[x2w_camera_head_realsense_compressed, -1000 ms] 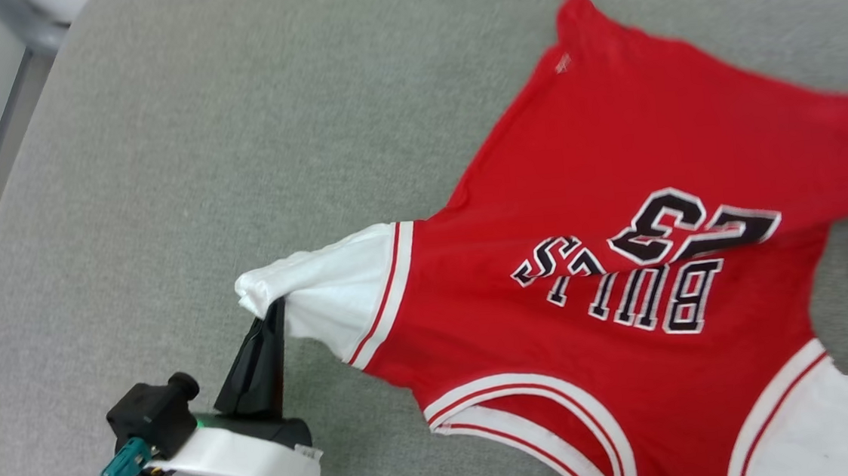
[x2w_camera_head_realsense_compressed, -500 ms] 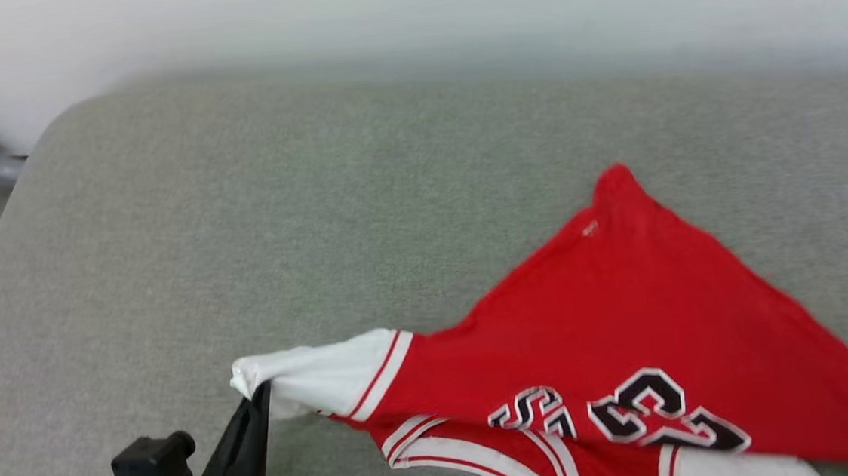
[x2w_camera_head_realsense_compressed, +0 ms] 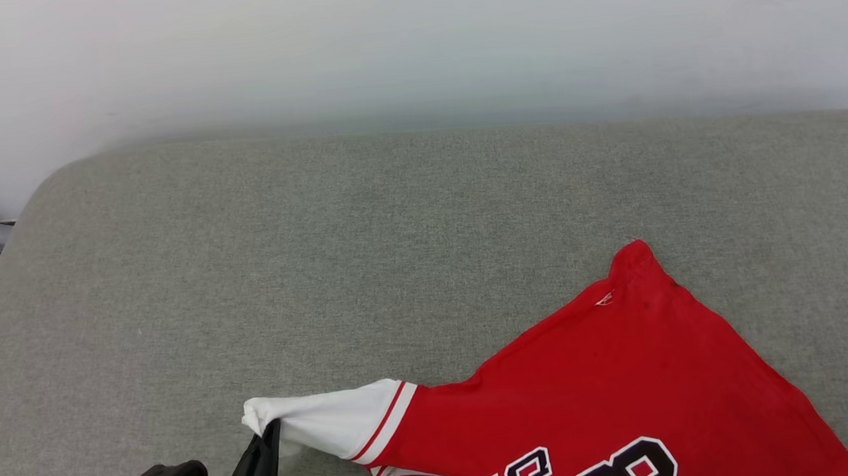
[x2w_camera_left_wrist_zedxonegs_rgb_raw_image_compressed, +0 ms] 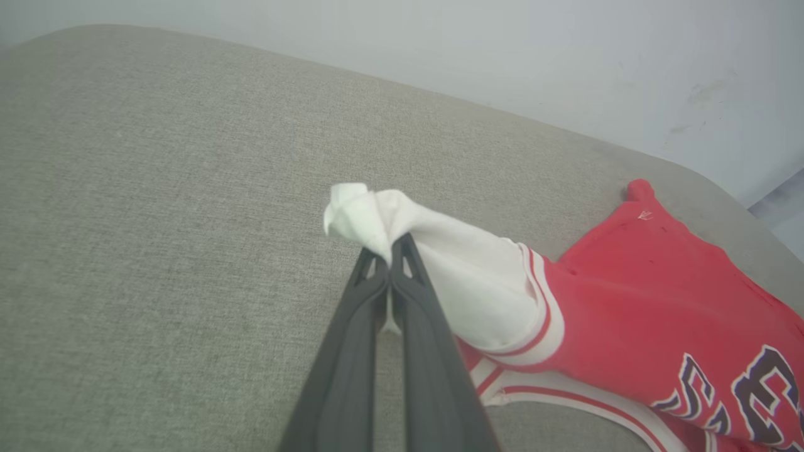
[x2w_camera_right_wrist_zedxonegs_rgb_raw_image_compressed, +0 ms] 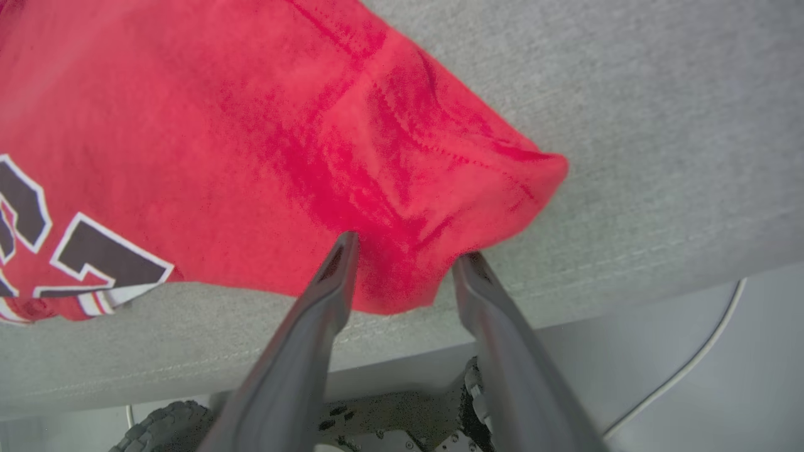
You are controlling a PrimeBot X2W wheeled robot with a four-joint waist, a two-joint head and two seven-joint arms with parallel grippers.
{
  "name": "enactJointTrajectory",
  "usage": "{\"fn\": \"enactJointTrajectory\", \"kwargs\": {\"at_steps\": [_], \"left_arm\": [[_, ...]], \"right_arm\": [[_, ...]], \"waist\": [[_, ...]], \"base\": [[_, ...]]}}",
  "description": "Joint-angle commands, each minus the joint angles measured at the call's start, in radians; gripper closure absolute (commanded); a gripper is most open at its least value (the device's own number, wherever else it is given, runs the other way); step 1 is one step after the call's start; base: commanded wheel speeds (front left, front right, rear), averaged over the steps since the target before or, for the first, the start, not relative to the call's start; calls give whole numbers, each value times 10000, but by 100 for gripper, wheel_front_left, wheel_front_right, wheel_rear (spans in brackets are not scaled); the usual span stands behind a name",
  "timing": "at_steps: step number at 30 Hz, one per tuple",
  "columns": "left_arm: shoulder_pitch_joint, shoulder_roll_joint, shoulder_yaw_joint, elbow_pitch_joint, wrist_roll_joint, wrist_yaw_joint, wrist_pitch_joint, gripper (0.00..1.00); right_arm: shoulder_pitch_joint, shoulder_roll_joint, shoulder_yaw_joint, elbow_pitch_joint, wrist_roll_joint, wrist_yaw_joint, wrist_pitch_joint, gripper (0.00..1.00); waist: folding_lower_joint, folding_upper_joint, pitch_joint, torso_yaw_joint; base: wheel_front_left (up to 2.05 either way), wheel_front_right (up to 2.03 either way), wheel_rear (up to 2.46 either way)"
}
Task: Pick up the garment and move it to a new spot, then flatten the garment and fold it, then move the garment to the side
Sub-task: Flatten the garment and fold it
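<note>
1. The garment (x2w_camera_head_realsense_compressed: 632,380) lies spread on the grey bench (x2w_camera_head_realsense_compressed: 318,239), towards its near right.
2. The left hand (x2w_camera_left_wrist_zedxonegs_rgb_raw_image_compressed: 389,251) pinches the white sleeve (x2w_camera_left_wrist_zedxonegs_rgb_raw_image_compressed: 465,276) by its tip. The right hand (x2w_camera_right_wrist_zedxonegs_rgb_raw_image_compressed: 407,246) stands parted at the red hem corner (x2w_camera_right_wrist_zedxonegs_rgb_raw_image_compressed: 521,169).
3. The cloth looks soft, light and limp, so it is probably best gripped at corners and seams.

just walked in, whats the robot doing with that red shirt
The robot is handling a red jersey on a grey padded surface. Its left gripper is shut on the tip of the white sleeve, holding it up. Its right gripper is open, fingers either side of a red corner near the surface's edge. The jersey is not flat yet.
</note>
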Motion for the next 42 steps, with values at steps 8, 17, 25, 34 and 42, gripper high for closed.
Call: {"fn": "enactJointTrajectory", "kwargs": {"at_steps": [8,17,25,34,42], "left_arm": [[-164,-2,-143,21,57,-12,-79,100],[-911,-111,-331,-131,168,-104,-311,100],[-1827,-304,-603,-26,194,-323,-664,100],[-2575,-461,-852,49,114,-539,-1029,100],[-3087,-531,-970,21,48,-666,-1258,100]], "right_arm": [[-1051,-8,117,153,-682,-6,-3079,0],[-3142,-356,920,801,-1545,-6,-5262,0],[-5359,-1510,1952,1351,-1794,-6,-3788,0],[-7652,-3167,3585,2122,-770,-7,932,0],[-8808,-3815,4933,2643,-311,-7,2591,0]], "waist": [[2,0,-131,105],[2,0,564,474],[2,0,1539,881],[2,0,2569,1267],[2,0,3341,1561]], "base": [[0,0,0],[0,0,0],[0,0,0],[0,0,0],[0,0,0]]}}
